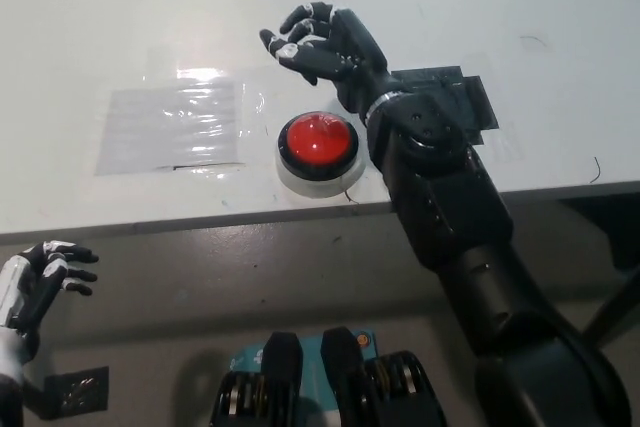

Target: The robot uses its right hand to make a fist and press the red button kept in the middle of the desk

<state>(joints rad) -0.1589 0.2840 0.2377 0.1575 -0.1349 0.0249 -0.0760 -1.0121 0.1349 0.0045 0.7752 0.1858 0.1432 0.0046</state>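
A round red button (318,141) on a black and white base sits near the front edge of the white desk (90,17). My black right hand (325,47) hovers just behind and above the button, fingers curled loosely but apart, holding nothing. Its forearm (440,187) runs from the lower right, passing right of the button. My white left hand (35,282) rests off the desk at the lower left, fingers spread.
A clear taped plastic patch (172,127) lies left of the button. A dark taped square (450,102) lies on the desk right of the button, partly under my forearm. The desk's front edge (150,222) runs across the middle of the picture.
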